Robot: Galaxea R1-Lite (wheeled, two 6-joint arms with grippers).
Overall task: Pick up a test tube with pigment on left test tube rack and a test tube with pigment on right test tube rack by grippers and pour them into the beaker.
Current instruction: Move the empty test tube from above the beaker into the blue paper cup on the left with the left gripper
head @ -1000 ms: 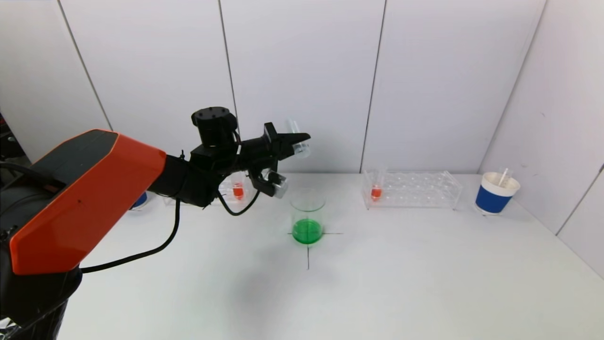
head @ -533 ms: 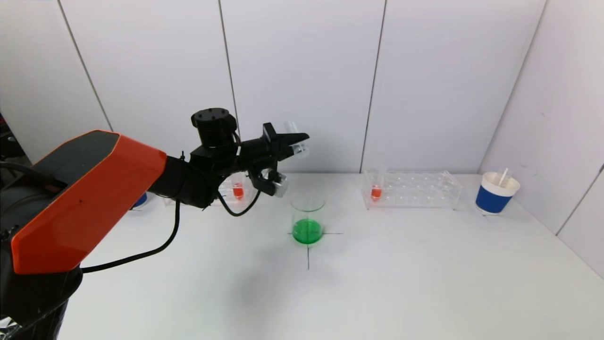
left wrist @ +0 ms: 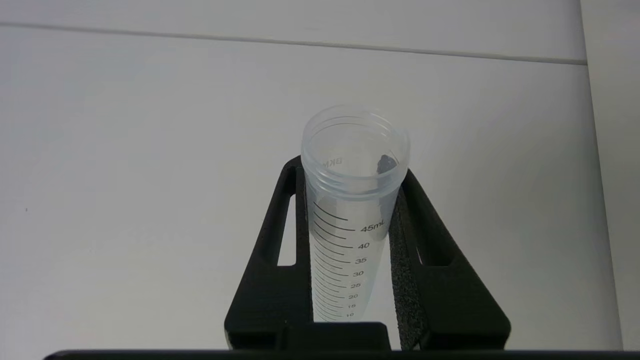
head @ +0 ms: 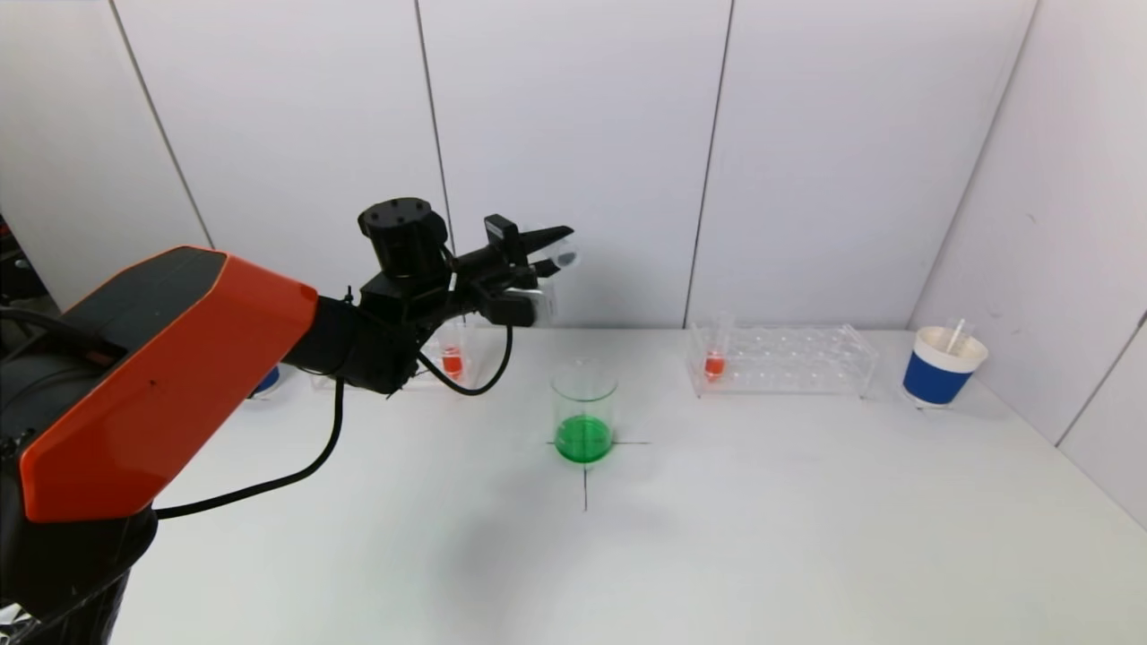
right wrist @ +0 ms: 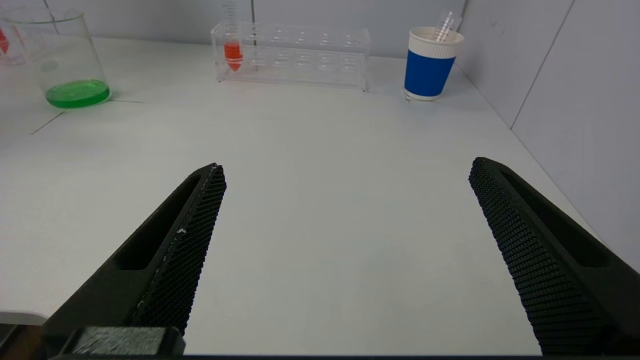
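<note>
Left hand [head: 548, 255]: raised above the surface [head: 717, 537], up and to the left of the beaker [head: 583, 412], closed on a clear test tube [left wrist: 350, 210] that looks empty; its long axis lies near level, across the fingers. Beaker: upright on a cross mark, green liquid at the bottom. Left rack [head: 430, 363]: behind the left arm, one tube of orange pigment [head: 452, 362] visible. Right rack [head: 784, 360]: well right of the beaker, orange tube [head: 714, 363] upright in its near-left slot. Right hand [right wrist: 345, 250]: raised over the surface, wide open, holding nothing; that orange tube lies ahead of it, the nearer arm for it. Blue cup [head: 941, 367]: far right.
</note>
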